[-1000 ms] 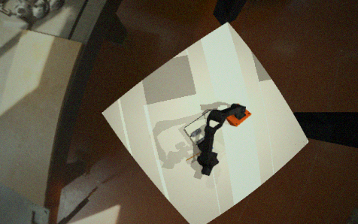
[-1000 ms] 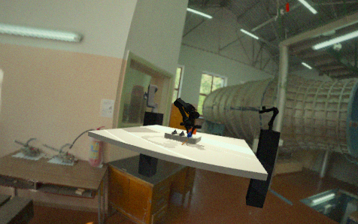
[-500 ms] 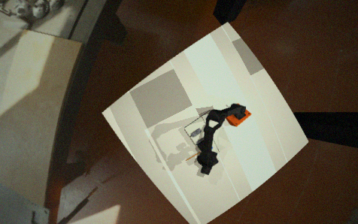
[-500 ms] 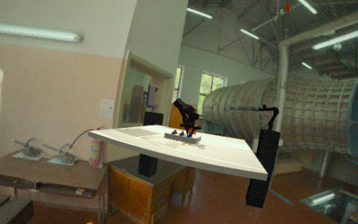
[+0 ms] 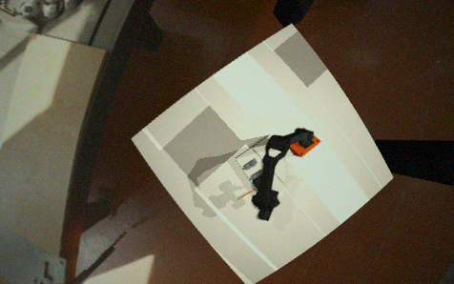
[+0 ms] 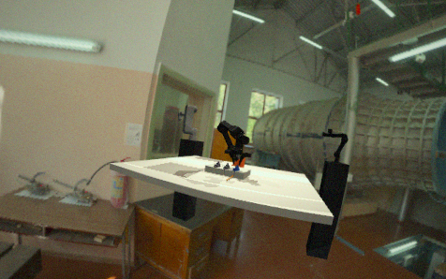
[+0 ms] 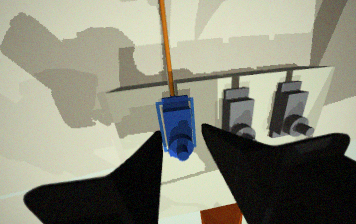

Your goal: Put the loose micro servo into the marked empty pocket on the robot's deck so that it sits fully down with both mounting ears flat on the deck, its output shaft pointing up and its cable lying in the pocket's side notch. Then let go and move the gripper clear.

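Wrist view: blue micro servo (image 7: 179, 112) (image 6: 236, 168) at centre, seemingly low in its pocket, orange cable (image 7: 166, 50) (image 6: 229, 178) (image 5: 245, 194) running toward upper left. Farther out, pincer (image 7: 181, 131) (image 6: 238, 161) (image 5: 257, 183) partly open, gripping nothing; crooked withdrawal could brush the body, lifting an ear off the deck (image 7: 205, 102) (image 6: 228, 173) (image 5: 242, 155).

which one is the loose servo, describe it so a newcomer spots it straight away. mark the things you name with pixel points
On the pale table (image 5: 305, 191) (image 6: 281, 194) stands a low light-coloured deck (image 6: 213, 174) (image 7: 200, 165) with three servos in a row. The micro servo (image 6: 237, 168) (image 7: 178, 120) is at the end of that row, between the claw's two dark fingers. It alone is blue with an orange cable; its two neighbours are grey.
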